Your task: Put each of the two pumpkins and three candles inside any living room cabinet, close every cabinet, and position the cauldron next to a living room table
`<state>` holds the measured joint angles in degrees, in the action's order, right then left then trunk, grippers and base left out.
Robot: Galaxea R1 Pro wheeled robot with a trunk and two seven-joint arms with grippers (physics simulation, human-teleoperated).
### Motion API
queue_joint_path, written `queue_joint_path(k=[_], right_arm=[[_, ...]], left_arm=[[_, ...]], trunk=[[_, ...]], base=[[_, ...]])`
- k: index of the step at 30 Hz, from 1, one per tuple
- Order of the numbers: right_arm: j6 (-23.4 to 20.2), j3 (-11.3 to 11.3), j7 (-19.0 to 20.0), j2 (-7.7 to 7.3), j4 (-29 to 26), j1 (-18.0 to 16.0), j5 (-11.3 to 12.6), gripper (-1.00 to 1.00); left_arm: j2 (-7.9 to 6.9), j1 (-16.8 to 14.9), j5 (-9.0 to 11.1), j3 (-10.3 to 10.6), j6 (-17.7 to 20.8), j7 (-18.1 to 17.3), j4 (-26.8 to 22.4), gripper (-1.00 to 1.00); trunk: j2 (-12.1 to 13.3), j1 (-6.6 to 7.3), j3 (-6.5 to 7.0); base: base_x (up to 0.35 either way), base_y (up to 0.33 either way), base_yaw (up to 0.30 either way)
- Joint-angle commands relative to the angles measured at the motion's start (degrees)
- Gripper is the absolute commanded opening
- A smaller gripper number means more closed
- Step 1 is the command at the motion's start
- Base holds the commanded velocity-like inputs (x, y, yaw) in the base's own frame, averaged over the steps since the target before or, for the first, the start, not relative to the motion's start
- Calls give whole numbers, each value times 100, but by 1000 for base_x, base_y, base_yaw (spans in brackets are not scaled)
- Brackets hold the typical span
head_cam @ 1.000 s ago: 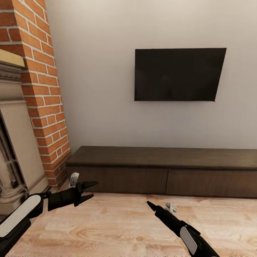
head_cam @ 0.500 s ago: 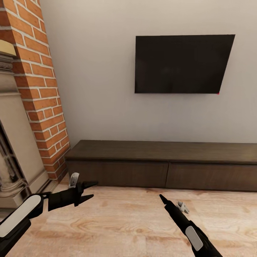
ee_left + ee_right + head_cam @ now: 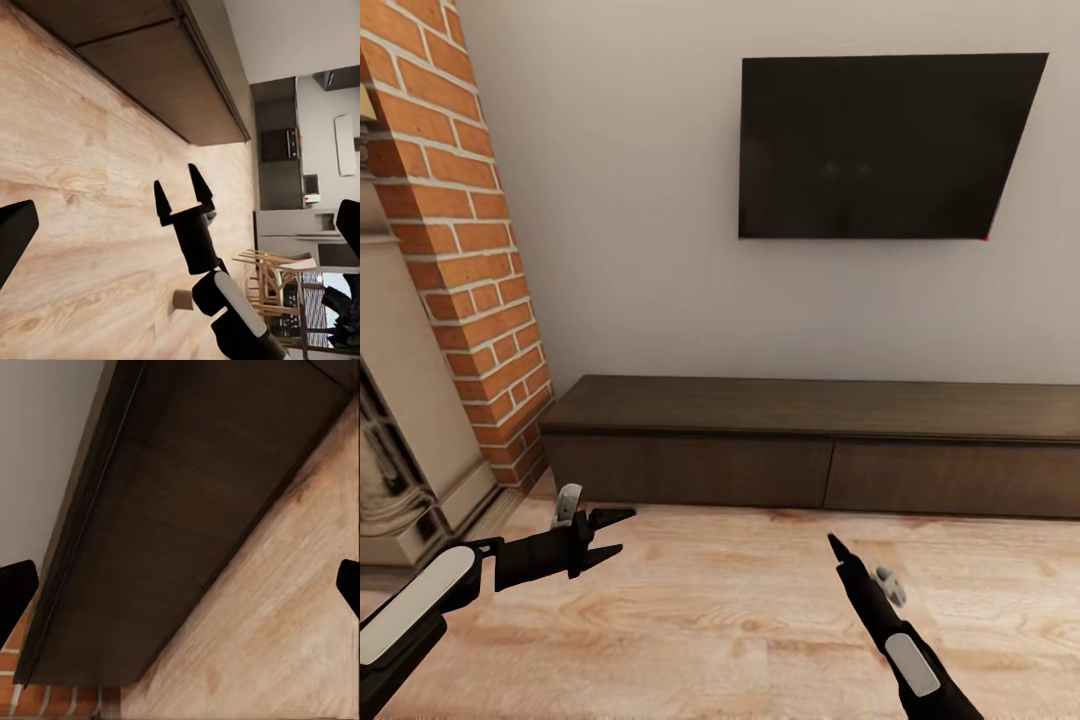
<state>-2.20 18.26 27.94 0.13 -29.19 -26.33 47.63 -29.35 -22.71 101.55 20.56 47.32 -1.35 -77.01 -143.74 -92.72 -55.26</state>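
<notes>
closed cabinet (image 3: pixel 820 470) ahead, beyond both spread jaws

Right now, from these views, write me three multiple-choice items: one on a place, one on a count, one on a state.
1. Where is the television?
A. On the wall above the cabinet
B. On the floor
C. Inside the fireplace

2. How many fronts does the cabinet show in the head view?
A. Five
B. Two
C. None

3. How do those fronts stand?
A. Both pulled out
B. One removed
C. Both shut

Key: 1 A, it hangs on the pale wall over the long dark unit. 2 B, one seam divides the face. 3 C, both sit flush and no pale inside shows.
</notes>
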Motion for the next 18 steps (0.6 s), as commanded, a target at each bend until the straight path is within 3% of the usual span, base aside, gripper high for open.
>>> queue_joint_path(k=[1, 11, 14, 18], right_arm=[[-6, 10, -53, -1, 7, -4, 74, 100], [-47, 33, -83, 2, -22, -4, 144, 100], [-52, 41, 129, -1, -24, -4, 292, 100], [-85, 38, 347, -16, -9, -4, 698, 100]], left_arm=[[-3, -5, 5, 11, 5, -14, 1, 100], [-9, -5, 5, 10, 5, -32, 1, 100], [-9, -5, 7, 9, 5, -38, 1, 100], [-10, -5, 15, 9, 5, -44, 1, 100]], trunk=[[-4, -1, -28], [-18, -27, -250], [-22, -34, -316], [-23, -37, -338]], base=[[0, 0, 0], [0, 0, 0], [0, 0, 0], [0, 0, 0]])
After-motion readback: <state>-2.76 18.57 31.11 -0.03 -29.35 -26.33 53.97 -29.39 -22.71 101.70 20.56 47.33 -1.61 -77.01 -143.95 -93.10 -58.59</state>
